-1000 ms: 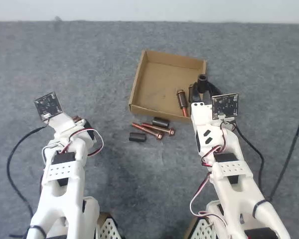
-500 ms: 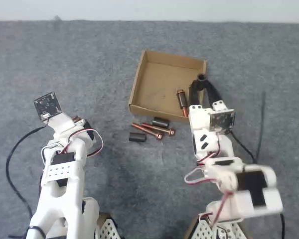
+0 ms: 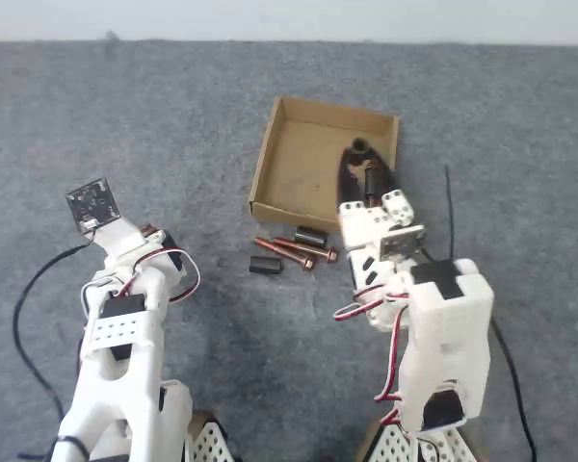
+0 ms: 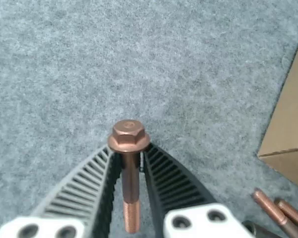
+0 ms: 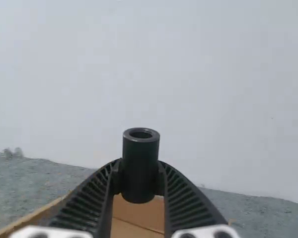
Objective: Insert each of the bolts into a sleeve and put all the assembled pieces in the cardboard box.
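My left gripper (image 4: pixel 130 151) is shut on a copper hex-head bolt (image 4: pixel 130 171), held head-out low over the grey mat; in the high view this gripper (image 3: pixel 157 235) sits at the left. My right gripper (image 5: pixel 140 171) is shut on a black sleeve (image 5: pixel 140 161) with its bore facing up. From above, that gripper (image 3: pixel 360 159) hangs over the right part of the cardboard box (image 3: pixel 270 144). Two loose copper bolts (image 3: pixel 294 250) lie in front of the box, one black sleeve (image 3: pixel 310 234) beside them and another sleeve (image 3: pixel 265 266) a little nearer.
The box corner (image 4: pixel 288 134) and loose bolt ends (image 4: pixel 270 208) lie off to one side of my left gripper. A pale wall rises behind the box edge (image 5: pixel 139 213). Grey mat lies open left of the box and between the arms.
The right arm has swung left, carrying the sleeve from the box's right wall to over its inside. The left arm has stayed still with its bolt.
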Tool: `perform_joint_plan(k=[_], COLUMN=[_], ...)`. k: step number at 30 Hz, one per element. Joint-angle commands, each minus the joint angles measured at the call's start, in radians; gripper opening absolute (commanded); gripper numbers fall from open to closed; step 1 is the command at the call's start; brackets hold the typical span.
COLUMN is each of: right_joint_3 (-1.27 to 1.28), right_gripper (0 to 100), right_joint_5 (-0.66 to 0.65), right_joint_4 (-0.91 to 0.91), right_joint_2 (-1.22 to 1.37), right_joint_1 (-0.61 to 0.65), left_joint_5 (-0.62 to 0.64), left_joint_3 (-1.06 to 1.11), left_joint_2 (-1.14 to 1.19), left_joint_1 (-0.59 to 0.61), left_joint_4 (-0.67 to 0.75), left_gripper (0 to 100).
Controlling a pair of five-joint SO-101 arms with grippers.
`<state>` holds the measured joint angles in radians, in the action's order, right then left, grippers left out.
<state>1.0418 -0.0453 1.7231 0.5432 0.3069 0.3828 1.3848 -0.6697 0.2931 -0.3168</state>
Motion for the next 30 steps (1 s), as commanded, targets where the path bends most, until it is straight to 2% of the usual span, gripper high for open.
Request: perform_joint_plan(k=[1,9,16,22,30], right_joint_3=[0.009,0.121,0.249,0.325,0.545], right_gripper=[0.9,0.9,1.0,1.0,1.0], right_joint_5=[-0.008,-0.008,-0.006,-0.006,-0.005], right_joint_4=[0.036,0.036,0.038,0.038,0.038], right_joint_2=[-0.015,-0.015,-0.016,-0.038,-0.228], right_joint_1=[0.053,0.165,0.252,0.263,0.263], left_joint_5=[0.005,0.005,0.005,0.005,0.005], left_joint_3=[-0.013,-0.013,0.045,0.065,0.065], left_joint_2=[-0.043,-0.043,-0.043,-0.048,-0.048], left_joint_1=[-0.003,-0.003,-0.003,-0.003,-0.003], left_joint_4=[0.034,0.035,0.169,0.21,0.21], left_gripper=[1,1,1,1,1])
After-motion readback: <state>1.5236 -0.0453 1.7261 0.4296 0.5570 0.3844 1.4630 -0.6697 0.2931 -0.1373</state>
